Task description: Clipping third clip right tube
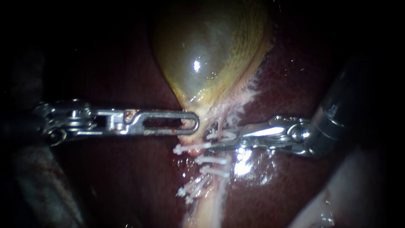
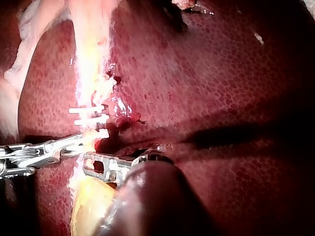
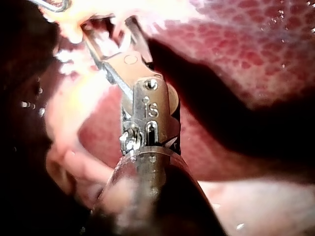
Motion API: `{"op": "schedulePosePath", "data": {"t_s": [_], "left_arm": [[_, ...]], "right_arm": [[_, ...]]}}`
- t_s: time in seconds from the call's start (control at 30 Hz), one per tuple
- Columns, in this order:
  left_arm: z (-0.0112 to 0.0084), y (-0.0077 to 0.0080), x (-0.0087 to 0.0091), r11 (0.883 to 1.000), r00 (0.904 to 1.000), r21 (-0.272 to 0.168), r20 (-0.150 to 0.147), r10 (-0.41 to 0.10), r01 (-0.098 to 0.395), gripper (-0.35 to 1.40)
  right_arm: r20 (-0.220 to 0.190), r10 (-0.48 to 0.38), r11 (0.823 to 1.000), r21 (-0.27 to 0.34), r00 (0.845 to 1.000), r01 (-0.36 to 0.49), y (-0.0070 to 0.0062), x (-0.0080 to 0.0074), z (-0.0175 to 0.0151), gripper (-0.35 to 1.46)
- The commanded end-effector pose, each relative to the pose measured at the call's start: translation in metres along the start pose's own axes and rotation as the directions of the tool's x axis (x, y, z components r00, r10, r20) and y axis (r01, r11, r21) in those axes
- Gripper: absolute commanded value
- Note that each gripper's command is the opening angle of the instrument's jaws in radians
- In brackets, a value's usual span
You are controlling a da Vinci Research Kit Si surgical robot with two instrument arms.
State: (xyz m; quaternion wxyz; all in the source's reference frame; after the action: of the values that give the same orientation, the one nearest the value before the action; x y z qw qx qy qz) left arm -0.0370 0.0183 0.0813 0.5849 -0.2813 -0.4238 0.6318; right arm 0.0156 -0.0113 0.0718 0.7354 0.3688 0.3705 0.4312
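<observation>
The left instrument (image 1: 194,123), its pincer clenched on the neck of the gallbladder (image 1: 206,55), seems to pull sideways to stretch the tube (image 1: 219,126) just below the gallbladder. The right instrument (image 1: 209,140) straddles that tube, its pincer grasping a white clip (image 1: 225,136), nearer the gallbladder than the other clips (image 1: 211,160).

Endoscope light covers the centre only; the edges are black. Glare spots sit on the gallbladder (image 1: 206,55) and the wet liver (image 1: 291,84).
</observation>
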Motion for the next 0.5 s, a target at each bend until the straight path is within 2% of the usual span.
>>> {"op": "schedulePosePath", "data": {"t_s": [0.03, 0.2, 0.33, 0.5], "left_arm": [[0.0, 0.0, 0.0, 1.0, 1.0, 0.0, 0.0, 0.0, 0.0, -0.35], [0.0, 0.0001, 0.0, 1.0, 1.0, 0.0, 0.0, 0.0, 0.0, -0.35], [0.0, 0.0001, 0.0, 1.0, 1.0, 0.0, 0.0, 0.0, 0.0, -0.35], [-0.0001, 0.0001, 0.0, 1.0, 1.0, 0.0, 0.0, 0.0, 0.0, -0.35]], "right_arm": [[0.002, -0.001, 1.0, 0.003, 1.0, 0.001, 0.0, 0.0, 0.0, 0.19], [0.002, -0.001, 1.0, 0.004, 1.0, 0.001, 0.0004, 0.0001, 0.0, 0.05], [0.002, 0.005, 1.0, 0.004, 1.0, -0.005, 0.0005, 0.0001, 0.0, -0.19], [0.003, -0.002, 1.0, 0.004, 1.0, 0.002, 0.0005, 0.0001, -0.0001, -0.31]]}}
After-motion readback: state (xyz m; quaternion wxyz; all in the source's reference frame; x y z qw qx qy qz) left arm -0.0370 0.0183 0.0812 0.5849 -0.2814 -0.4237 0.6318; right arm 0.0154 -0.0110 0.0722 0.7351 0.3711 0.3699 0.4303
